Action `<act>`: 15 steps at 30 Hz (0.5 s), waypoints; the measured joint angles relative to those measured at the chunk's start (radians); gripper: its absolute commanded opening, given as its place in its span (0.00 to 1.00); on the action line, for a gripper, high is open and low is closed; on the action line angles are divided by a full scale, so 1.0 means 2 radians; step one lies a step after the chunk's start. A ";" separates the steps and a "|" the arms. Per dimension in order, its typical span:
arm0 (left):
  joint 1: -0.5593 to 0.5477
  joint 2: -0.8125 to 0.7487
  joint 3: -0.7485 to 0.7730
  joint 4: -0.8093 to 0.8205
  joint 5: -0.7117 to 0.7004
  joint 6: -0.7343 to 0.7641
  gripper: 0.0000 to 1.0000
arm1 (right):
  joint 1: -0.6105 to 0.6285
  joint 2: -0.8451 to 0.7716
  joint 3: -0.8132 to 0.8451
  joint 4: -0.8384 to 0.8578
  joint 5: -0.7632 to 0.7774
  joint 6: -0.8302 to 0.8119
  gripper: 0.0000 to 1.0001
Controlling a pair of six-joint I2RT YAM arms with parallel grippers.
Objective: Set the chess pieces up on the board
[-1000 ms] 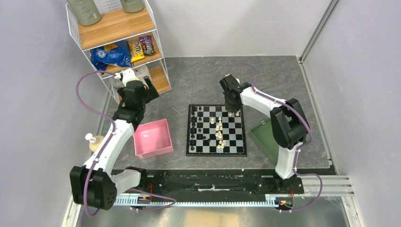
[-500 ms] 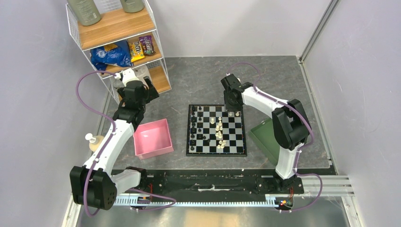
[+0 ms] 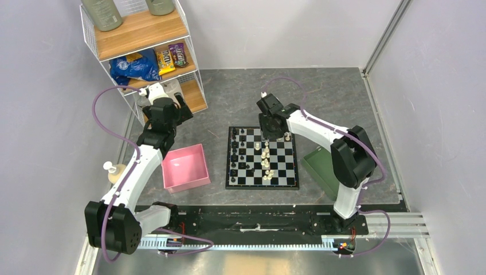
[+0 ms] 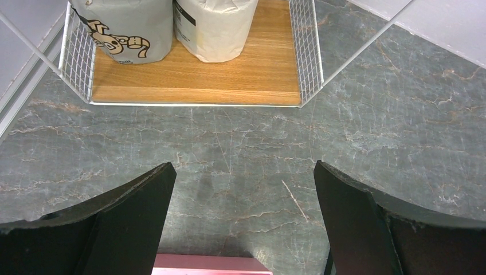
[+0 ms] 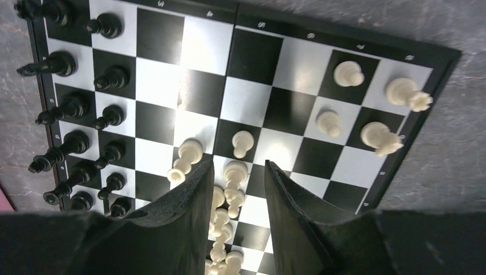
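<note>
- Showing the right gripper (image 5: 238, 172) above the board (image 5: 252, 57), jaws parted, nothing held.
- White pieces (image 5: 226, 197) are seen bunched just below the jaws, the row running toward the frame's lower edge; black pieces (image 5: 74, 109) are ranked along the left.
- The left gripper (image 4: 243, 172), likewise spread and empty, is seen well apart by the shelf (image 4: 195, 74); the right is judged nearer.
</note>
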 measured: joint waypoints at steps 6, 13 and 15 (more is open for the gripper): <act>0.000 0.000 0.000 0.000 0.000 0.000 1.00 | 0.012 0.019 0.000 -0.001 -0.004 0.004 0.45; 0.000 0.000 0.000 0.000 0.000 0.000 1.00 | 0.012 0.045 0.005 -0.003 -0.004 0.004 0.36; 0.000 0.000 0.000 0.000 0.000 0.000 1.00 | 0.012 0.049 0.006 -0.003 -0.004 0.004 0.34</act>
